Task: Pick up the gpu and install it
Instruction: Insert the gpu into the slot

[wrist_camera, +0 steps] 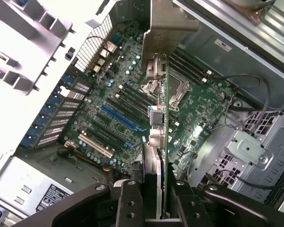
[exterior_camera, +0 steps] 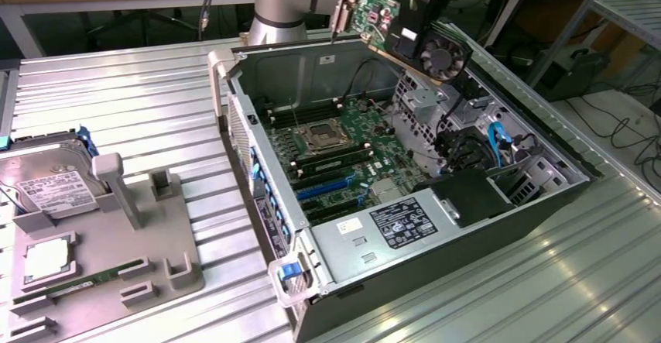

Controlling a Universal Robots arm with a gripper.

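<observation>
The gpu point(exterior_camera: 374, 14) hangs tilted above the far end of the open computer case point(exterior_camera: 263, 227). Its green board and round fan point(exterior_camera: 442, 55) face the exterior camera. My gripper point(exterior_camera: 413, 25) is shut on it from above. In the wrist view the gpu point(wrist_camera: 164, 118) shows edge-on, clamped between my two black fingers point(wrist_camera: 130, 201), with its pale metal bracket point(wrist_camera: 166, 28) at the far end. It is held clear above the motherboard point(wrist_camera: 203, 109), and the blue expansion slot point(wrist_camera: 120, 118) lies beside the card's line.
A grey holder tray point(exterior_camera: 135, 227) at the exterior view's left carries a hard drive point(exterior_camera: 52, 188), a processor point(exterior_camera: 46, 258) and a memory stick point(exterior_camera: 83, 277). Inside the case are the power supply point(exterior_camera: 413, 219), drive cage point(exterior_camera: 423, 99) and loose cables point(exterior_camera: 496, 138). My arm's base stands behind the case.
</observation>
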